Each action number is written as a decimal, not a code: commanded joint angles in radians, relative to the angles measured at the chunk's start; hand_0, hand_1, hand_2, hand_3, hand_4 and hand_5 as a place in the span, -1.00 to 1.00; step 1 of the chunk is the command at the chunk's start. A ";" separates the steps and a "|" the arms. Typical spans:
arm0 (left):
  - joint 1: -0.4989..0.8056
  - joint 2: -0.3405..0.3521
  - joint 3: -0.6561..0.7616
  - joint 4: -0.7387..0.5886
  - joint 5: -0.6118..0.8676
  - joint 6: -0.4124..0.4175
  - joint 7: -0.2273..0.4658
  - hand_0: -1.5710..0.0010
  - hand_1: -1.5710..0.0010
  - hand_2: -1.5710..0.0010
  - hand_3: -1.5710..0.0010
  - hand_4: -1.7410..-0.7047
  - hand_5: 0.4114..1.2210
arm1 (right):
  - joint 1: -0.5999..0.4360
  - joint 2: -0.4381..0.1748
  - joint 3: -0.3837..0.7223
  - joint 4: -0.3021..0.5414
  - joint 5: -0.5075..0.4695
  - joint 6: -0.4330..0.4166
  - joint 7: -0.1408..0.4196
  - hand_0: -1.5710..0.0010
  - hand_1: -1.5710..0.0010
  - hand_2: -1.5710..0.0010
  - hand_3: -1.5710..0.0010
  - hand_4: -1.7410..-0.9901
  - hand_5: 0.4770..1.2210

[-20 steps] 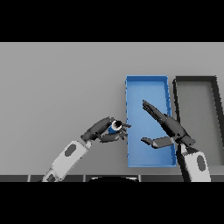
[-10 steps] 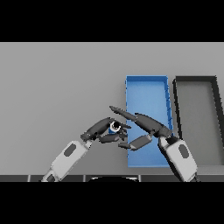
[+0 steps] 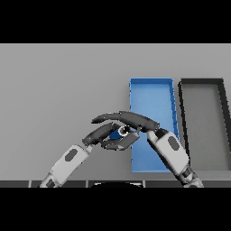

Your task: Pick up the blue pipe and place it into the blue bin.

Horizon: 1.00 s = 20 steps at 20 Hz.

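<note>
Head view: left hand [image 3: 100, 134] clutches blue pipe [image 3: 116, 134] just left of blue bin [image 3: 151, 92]; right hand [image 3: 128, 120], fingers curled, cups over it, likely for handover.

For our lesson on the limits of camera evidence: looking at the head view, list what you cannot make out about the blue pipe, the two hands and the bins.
- Blue pipe: only a small patch shows in the head view; both hands cover the rest, so its shape and length are hidden.
- Left hand: the right hand overlaps it, so which one holds the pipe is unclear.
- Blue bin: the right arm hides its near floor.
- Dark bin: its near right corner is cut off.
</note>
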 commanded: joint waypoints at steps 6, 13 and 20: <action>0.015 -0.018 0.033 -0.014 0.014 -0.005 -0.026 -0.48 -0.44 -0.34 -0.36 -0.79 1.00 | -0.011 0.034 0.029 0.034 -0.096 0.028 0.044 -0.56 -0.55 -0.57 -0.38 -0.43 -0.33; 0.018 -0.057 0.053 -0.008 0.071 -0.007 -0.050 -0.89 -0.88 -0.77 -0.87 -0.96 1.00 | -0.010 0.023 0.032 0.028 -0.005 0.054 -0.074 -0.91 -0.90 -0.91 -0.87 -0.26 0.72; -0.016 0.023 0.024 0.015 -0.044 -0.053 -0.126 0.25 0.29 0.36 0.30 0.01 1.00 | 0.017 0.069 0.013 0.025 -0.018 0.041 -0.026 -0.98 -0.98 -0.98 -0.97 -0.33 0.94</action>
